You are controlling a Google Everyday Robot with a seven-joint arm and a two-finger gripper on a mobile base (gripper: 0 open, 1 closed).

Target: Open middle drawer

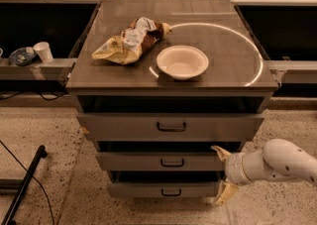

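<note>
Gripper: we see the gripper (223, 173) low on the right of the cabinet, at the end of a pale, rounded arm (277, 162) that comes in from the right edge.
Jaws: we read them as spread wide, one finger pointing up and left, the other down and left, with nothing between them.
Fingers: the upper fingertip (218, 150) sits at the right end of the middle drawer's front. We cannot tell whether it touches the metal. The lower one hangs by the right end of the lowest drawer.
Middle drawer: the middle drawer (148, 161) is just left of the gripper, a shallow grey front with a small black loop handle (172, 162) at its centre, well left of the fingers. We see a dark gap above its front.
Lowest drawer: the lowest drawer (143, 190) lies directly below, slightly narrower, with the same kind of handle.
Top drawer: the top drawer (124, 127) is taller-fronted and stands directly above the middle one.
Cabinet top: on the cabinet top (233, 65) we see a white bowl (182, 62) near the front centre, and a crumpled snack bag (130, 40) just to its left and further back. A bright curved line runs around the bowl's right side.
Left shelf: a white paper cup (44, 51) stands beside a dark dish (21, 56), well apart from the cabinet.
Floor: speckled floor (64, 140), with a black pole (25, 184) lying slantwise at lower left.
</note>
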